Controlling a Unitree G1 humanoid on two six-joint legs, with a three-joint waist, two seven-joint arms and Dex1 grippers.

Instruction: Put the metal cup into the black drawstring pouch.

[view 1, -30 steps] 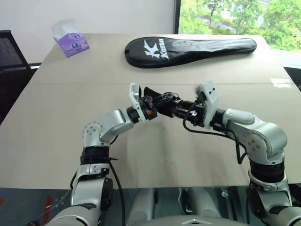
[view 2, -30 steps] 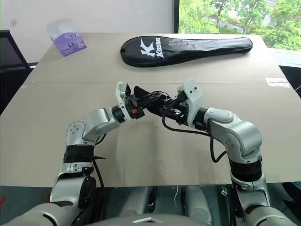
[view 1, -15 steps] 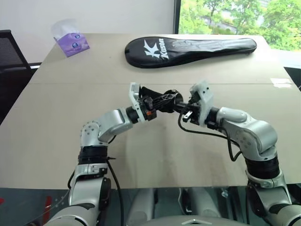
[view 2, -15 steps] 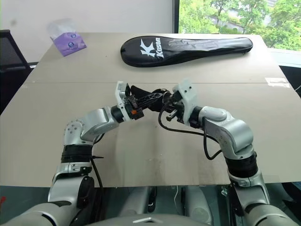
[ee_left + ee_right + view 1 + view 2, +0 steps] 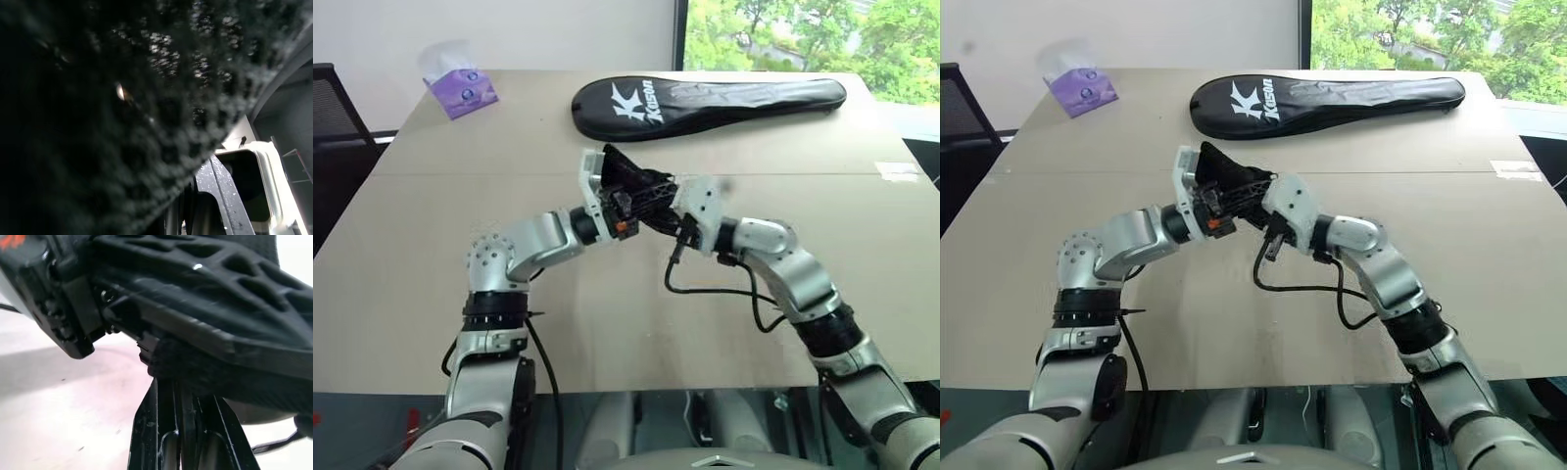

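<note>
Grippers are meeting above the middle of the table (image 5: pixel 431 294): left gripper (image 5: pixel 641 186) is pinching the black pouch (image 5: pixel 625 172) aloft, right gripper (image 5: pixel 658 213) is clamping shut at its lower edge, apparently on cloth, while the cup is presumably inside, leaving closure.

Even daylight cast from the window (image 5: pixel 808 34) beyond the worktop's (image 5: pixel 431 284) far right corner, soft shadows laid under the arms, slight motion blur seen on the right wrist, left wrist view darkened by unfocused black mesh, right wrist view close and soft, background washed pale.
</note>
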